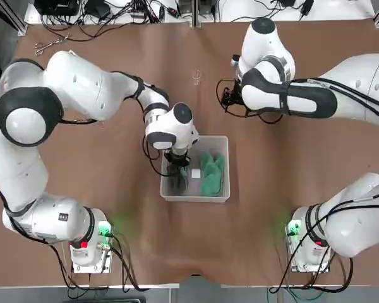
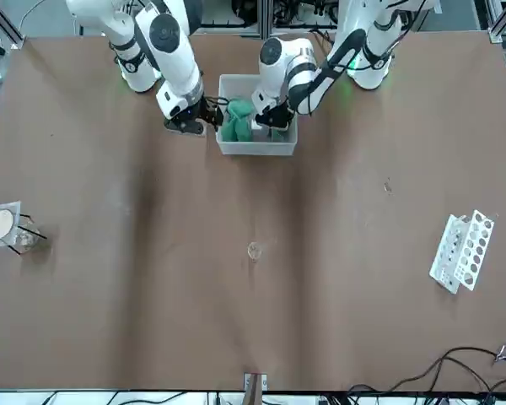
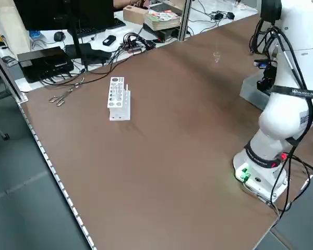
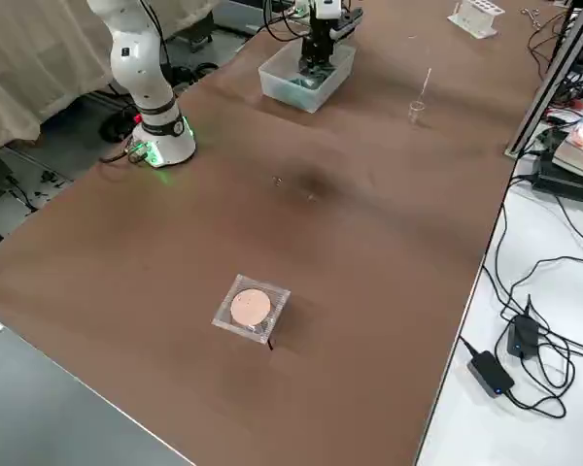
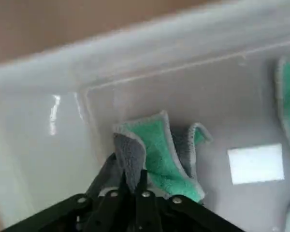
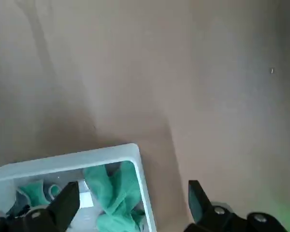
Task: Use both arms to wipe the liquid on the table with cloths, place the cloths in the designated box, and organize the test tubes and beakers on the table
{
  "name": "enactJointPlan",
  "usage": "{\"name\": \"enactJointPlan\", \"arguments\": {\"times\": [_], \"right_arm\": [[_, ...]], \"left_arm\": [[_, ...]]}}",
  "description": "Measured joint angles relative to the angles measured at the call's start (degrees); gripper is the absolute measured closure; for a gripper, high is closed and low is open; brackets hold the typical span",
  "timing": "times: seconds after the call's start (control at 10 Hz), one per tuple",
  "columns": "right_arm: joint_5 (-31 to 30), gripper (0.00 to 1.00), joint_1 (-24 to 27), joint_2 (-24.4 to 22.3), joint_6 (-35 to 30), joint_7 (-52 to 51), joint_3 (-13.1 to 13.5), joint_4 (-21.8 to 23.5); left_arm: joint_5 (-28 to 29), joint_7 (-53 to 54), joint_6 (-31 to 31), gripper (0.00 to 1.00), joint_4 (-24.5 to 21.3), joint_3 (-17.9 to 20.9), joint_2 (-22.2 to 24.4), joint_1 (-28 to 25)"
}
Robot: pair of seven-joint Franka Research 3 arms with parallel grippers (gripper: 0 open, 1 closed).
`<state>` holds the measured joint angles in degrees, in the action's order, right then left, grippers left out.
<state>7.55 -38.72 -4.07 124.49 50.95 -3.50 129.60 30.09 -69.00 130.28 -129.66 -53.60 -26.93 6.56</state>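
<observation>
The designated box [image 1: 226,169] stands on the table [image 1: 114,208] between both arms. My left gripper [image 1: 177,169] reaches down into the box and is shut on a grey and green cloth [image 5: 157,154], pinched at a fold. A second green cloth [image 1: 211,173] lies in the box beside it. My right gripper [image 1: 229,99] hangs open and holds nothing, above the table beyond the box's right far corner; its wrist view shows the box [image 6: 63,164] below it. The beaker [image 2: 2,226] sits far off on the robot's right. A test tube [image 2: 254,250] stands mid-table in a small glass.
A white perforated rack [image 2: 464,251] lies on the far part of the table on the robot's left. A metal tool like scissors [image 1: 47,44] rests at the far left corner. Cables and equipment [image 3: 68,52] line the edges beyond the table.
</observation>
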Motion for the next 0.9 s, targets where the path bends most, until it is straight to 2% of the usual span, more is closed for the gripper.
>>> {"name": "enactJointPlan", "arguments": {"times": [0.2,0.4,0.6,0.9], "right_arm": [[0.0,0.01,-0.04,-0.03,0.03,1.2,0.03,0.0],[0.0,0.01,-1.03,-0.03,0.03,4.2,-0.12,0.03],[0.0,0.01,-5.08,0.33,-0.01,7.91,-0.33,0.21],[-0.14,0.01,-10.54,3.95,2.29,12.57,-0.41,0.66]], "left_arm": [[-1.16,-0.83,-9.46,0.94,6.13,-0.08,2.88,-0.65],[-7.61,2.27,-21.71,0.94,16.24,-0.08,7.11,-2.64],[-12.35,9.38,-28.49,0.94,23.42,1.68,9.87,-7.09],[-18.94,19.13,-28.81,0.94,24.49,14.49,12.82,-8.02]]}}
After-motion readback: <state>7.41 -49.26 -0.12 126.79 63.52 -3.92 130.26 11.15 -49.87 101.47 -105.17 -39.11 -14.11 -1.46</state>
